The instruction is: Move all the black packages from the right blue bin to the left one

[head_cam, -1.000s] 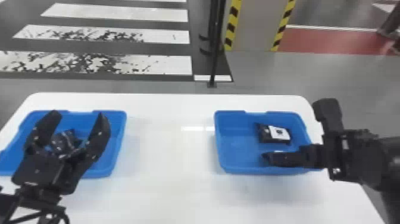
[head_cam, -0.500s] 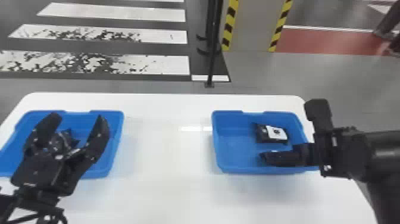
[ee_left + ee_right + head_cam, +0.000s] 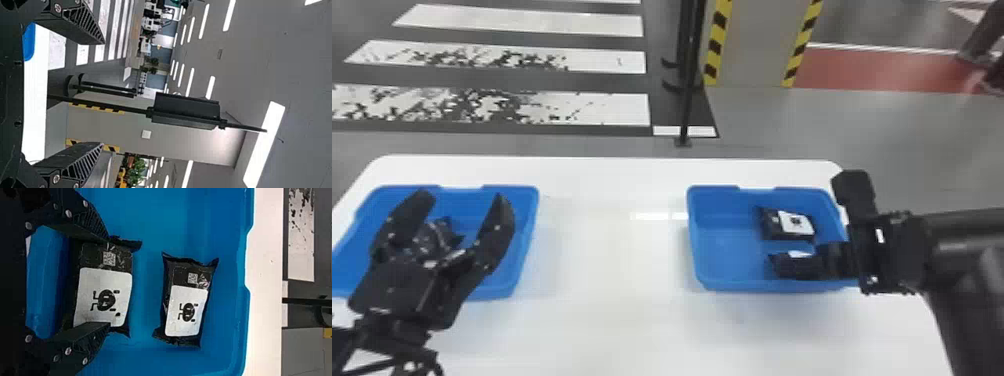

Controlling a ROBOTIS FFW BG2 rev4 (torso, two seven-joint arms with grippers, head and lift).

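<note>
While the left gripper (image 3: 463, 198) hung with its fingers spread at the left blue bin (image 3: 528, 245), we saw the right gripper (image 3: 776, 265) in the right blue bin (image 3: 699, 250), closing on the near black package (image 3: 101, 293) from both ends. We marked the far black package (image 3: 186, 305) lying label-up just beside it, and a dark package (image 3: 452, 232) in the left bin.

Head view above both bins
</note>
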